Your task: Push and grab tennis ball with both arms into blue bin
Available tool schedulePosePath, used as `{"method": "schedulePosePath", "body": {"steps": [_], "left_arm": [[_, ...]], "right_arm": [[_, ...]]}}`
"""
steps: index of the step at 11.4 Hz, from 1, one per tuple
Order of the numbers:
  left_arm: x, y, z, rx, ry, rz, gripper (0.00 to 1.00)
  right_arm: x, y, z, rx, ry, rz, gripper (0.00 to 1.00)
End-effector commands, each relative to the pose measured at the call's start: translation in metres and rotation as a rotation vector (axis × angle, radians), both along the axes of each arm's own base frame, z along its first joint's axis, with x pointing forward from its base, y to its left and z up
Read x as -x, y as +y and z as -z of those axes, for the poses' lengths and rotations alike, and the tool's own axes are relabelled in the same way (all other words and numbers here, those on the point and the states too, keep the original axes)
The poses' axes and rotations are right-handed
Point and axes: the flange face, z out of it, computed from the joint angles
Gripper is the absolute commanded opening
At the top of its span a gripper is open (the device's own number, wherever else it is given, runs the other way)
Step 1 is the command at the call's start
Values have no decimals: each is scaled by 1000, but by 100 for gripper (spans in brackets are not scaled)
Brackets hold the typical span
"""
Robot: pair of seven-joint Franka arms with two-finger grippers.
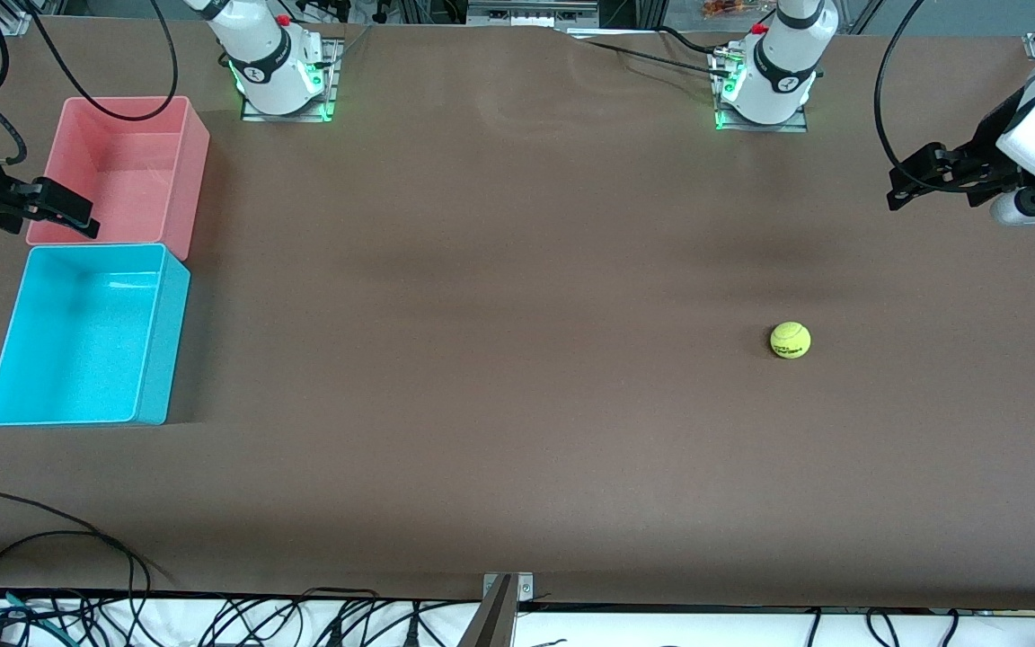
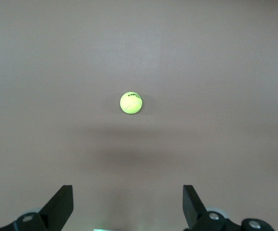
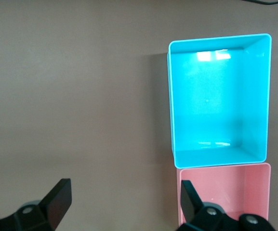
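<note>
- Your biggest risk, I judge, is distance: the tennis ball (image 1: 791, 341) lies alone on the bare surface (image 1: 499, 359), well apart from the blue bin (image 1: 154, 359) at the right arm's end, so a hard shove could roll it off line or past the bin.
- The pink bin (image 1: 194, 171) touches the blue bin; a loose drop could land in the wrong tub.
- The round ball can squirt out of a pinch that closes off-centre.
- Your left gripper (image 1: 917, 180) hangs released and empty, the ball ahead of its spread jaws.
- Your right gripper (image 1: 64, 211) hovers over the pink bin's edge, spread wide, grasping nothing.
</note>
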Motion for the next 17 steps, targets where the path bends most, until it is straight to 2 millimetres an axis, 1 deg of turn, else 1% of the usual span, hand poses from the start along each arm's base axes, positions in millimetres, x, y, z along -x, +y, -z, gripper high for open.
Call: {"method": "schedulePosePath", "body": {"steps": [1,5,13,14,16,17], "left_arm": [[1,1,-6,4,4,-3,100],[1,5,-6,4,6,-11,100],[-9,14,9,-23,-2,-24,100],[-12,14,20,-26,-3,-22,100],[-15,17,28,-30,-15,-28,100],[-18,18,45,-31,-17,-28,100]], "right_arm": [[0,-1,-2,7,-7,-10,100],[0,-1,-2,5,-7,-10,100],[0,-1,0,5,-1,-8,100],[0,-2,1,5,0,-8,100],[0,0,1,5,0,-10,100],[0,0,0,5,-3,-10,100]]}}
